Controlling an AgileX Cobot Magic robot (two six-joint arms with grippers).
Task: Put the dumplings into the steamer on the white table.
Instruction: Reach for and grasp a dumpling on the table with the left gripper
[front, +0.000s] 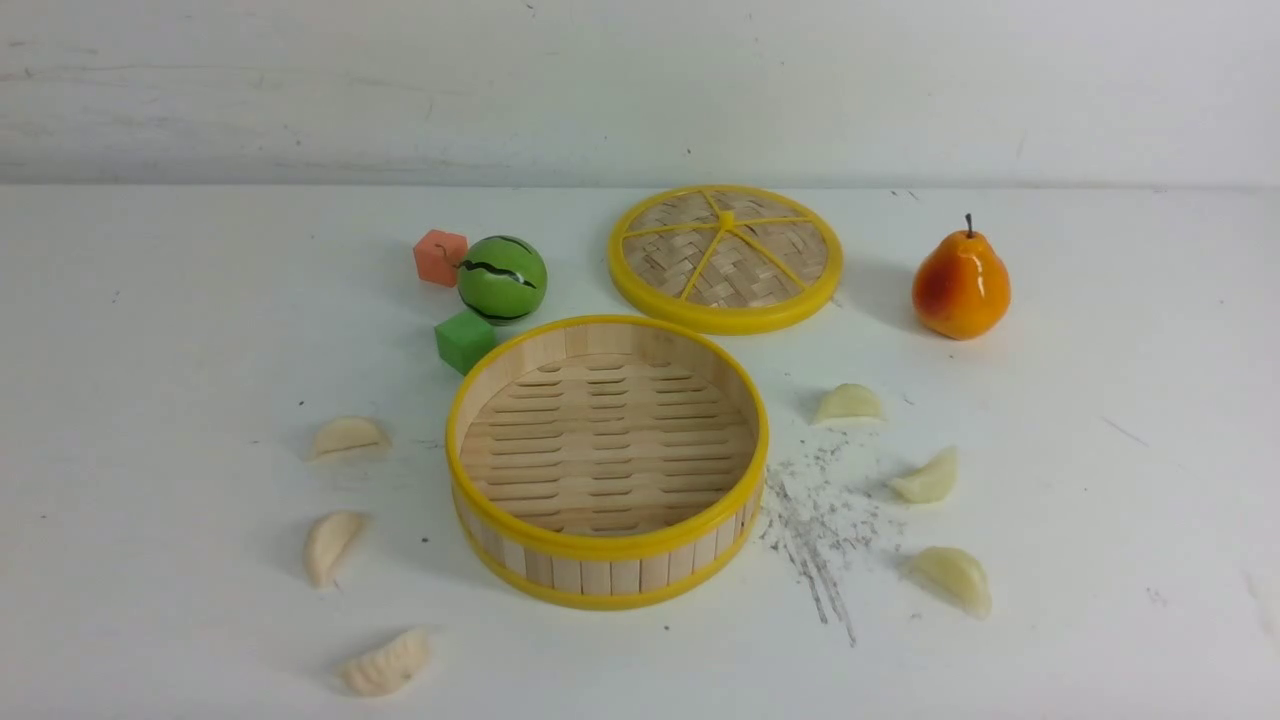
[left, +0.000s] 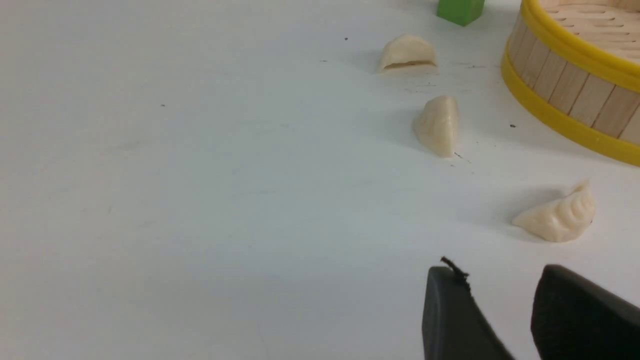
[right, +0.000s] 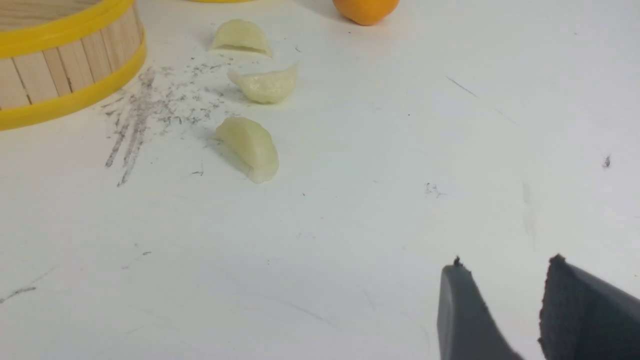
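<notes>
The bamboo steamer (front: 606, 540) stands empty at the middle of the white table (front: 150, 350). Three dumplings lie to its left (front: 347, 437) (front: 331, 543) (front: 388, 663) and three to its right (front: 849, 403) (front: 929, 479) (front: 955, 577). Neither gripper shows in the front view. In the left wrist view my left gripper (left: 500, 275) is open and empty, just short of the nearest dumpling (left: 557, 217). In the right wrist view my right gripper (right: 505, 265) is open and empty, well away from the nearest right-side dumpling (right: 250, 146).
The flat woven lid (front: 725, 257) lies behind the steamer. An orange cube (front: 440, 257), a watermelon ball (front: 502, 279) and a green cube (front: 465, 340) sit at back left. A pear (front: 960, 285) stands at back right. Grey scuffs (front: 815, 520) mark the table right of the steamer.
</notes>
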